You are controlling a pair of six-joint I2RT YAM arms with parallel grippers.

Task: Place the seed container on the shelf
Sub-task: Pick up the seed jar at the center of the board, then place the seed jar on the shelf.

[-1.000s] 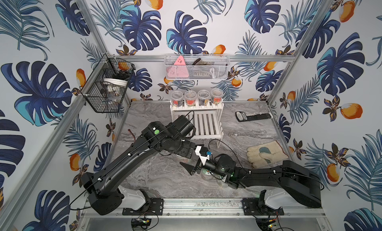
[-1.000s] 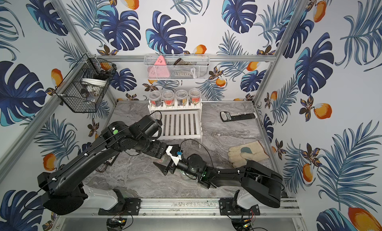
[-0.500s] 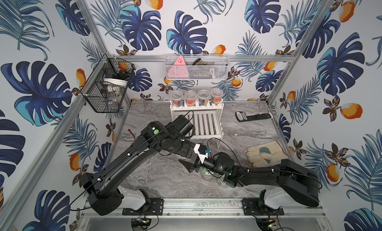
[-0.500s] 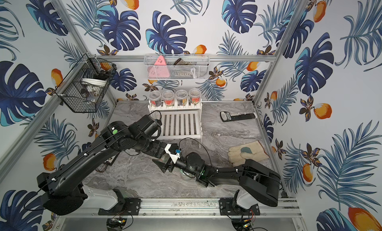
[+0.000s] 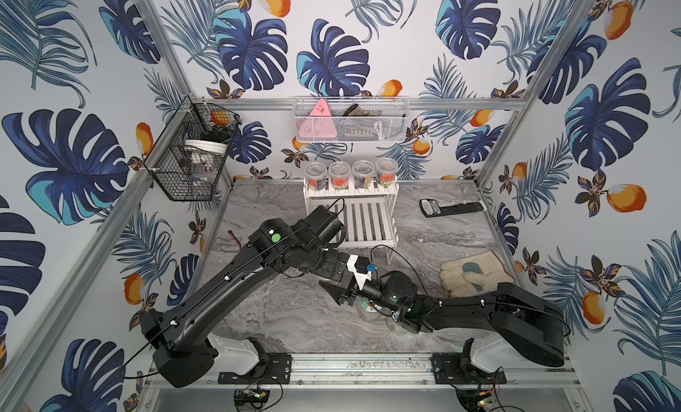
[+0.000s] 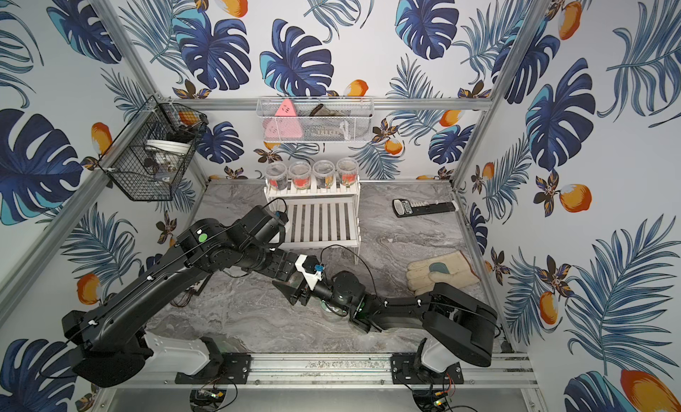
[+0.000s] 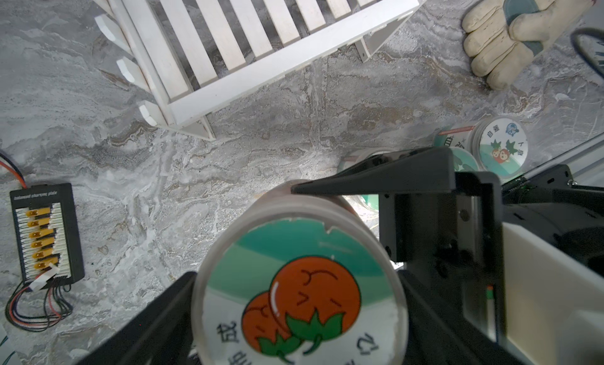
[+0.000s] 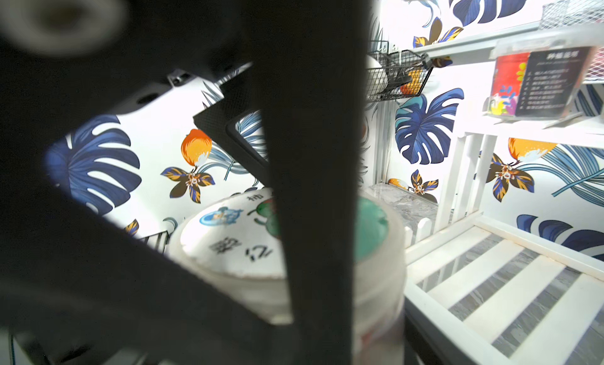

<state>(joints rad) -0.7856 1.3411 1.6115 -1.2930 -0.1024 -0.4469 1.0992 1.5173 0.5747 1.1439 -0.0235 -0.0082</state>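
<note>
The tomato seed container (image 7: 299, 291) is sitting between the fingers of the left gripper (image 7: 299, 278) and the right gripper (image 8: 228, 242), near the front of the white shelf (image 7: 248, 36) and not on it. I cannot tell which gripper is squeezing it.

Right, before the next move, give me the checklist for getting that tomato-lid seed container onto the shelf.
1. Seed container sits between the left pincer fingers: ok.
2. Right pincer on it: one finger lies against its shelf-facing side; full grip cannot tell.
3. Left pincer clear of the container: cannot tell.
4. Shelf lower tier: the visible slats are bare, ok.
5. Upper tier: four containers fill the row, not ok.
6. Path to the shelf: glove and spare containers lie off to the side, probably ok.
</note>
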